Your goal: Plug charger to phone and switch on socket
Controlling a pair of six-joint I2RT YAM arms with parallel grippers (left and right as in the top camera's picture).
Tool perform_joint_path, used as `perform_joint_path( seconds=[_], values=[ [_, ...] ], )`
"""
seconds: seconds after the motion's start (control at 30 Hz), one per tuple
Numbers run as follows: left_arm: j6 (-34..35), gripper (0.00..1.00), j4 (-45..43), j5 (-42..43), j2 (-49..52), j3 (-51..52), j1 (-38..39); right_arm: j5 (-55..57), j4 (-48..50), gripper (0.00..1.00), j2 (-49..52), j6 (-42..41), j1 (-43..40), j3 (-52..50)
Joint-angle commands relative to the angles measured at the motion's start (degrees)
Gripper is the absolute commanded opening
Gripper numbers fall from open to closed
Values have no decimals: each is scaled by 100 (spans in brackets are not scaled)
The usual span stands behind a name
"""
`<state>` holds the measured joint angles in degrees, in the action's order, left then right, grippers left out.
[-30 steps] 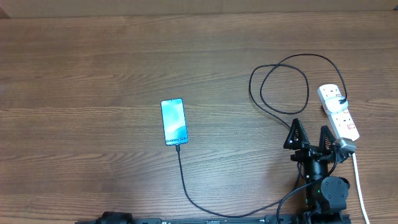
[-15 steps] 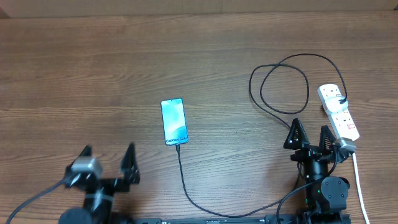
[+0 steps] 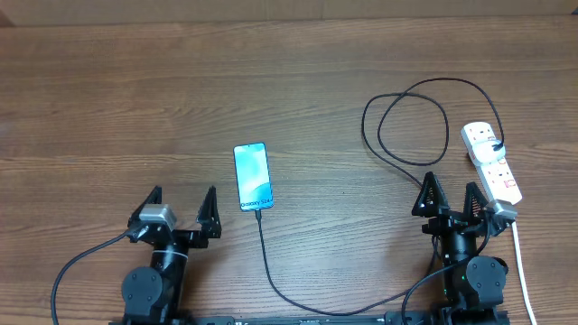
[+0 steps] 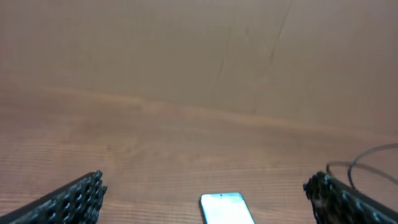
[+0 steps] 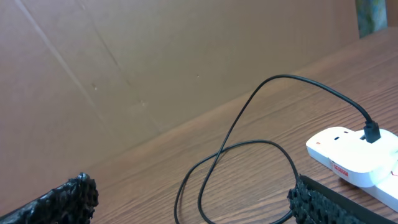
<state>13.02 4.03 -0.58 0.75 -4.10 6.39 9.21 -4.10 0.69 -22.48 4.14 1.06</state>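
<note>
Overhead view: two arms are sitting at the near edge of a wooden worktop (image 3: pixel 135 99). The left tool (image 3: pixel 183 193) is holding its fingers spread wide and gripping nothing. The phone (image 3: pixel 253 176) is lying screen up, just ahead of this tool and to its right. The right tool (image 3: pixel 451 183) is also gaping wide and empty. The socket (image 3: pixel 492 164) is lying just to its right. The charger (image 3: pixel 267 266) is touching the phone's near end with its tip, trailing back between the two tools, then looping ahead of the right tool and ending plugged into the socket.
</note>
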Motion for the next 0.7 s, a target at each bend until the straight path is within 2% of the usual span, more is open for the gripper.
perform_joint_path(
  seconds=[0.0, 0.27, 0.37, 0.67],
  values=[
    [-223, 99, -511, 173, -50, 396, 33, -11, 31, 100, -52, 24, -15, -61],
    [-1246, 100, -461, 457, -55, 382, 33, -11, 31, 100, -52, 24, -15, -61],
    [-1283, 100, -20, 514, -55, 382, 33, -11, 31, 100, -52, 24, -15, -61],
    [-1266, 99, 20, 498, -46, 382, 33, -11, 31, 100, -52, 24, -15, -61]
  ],
)
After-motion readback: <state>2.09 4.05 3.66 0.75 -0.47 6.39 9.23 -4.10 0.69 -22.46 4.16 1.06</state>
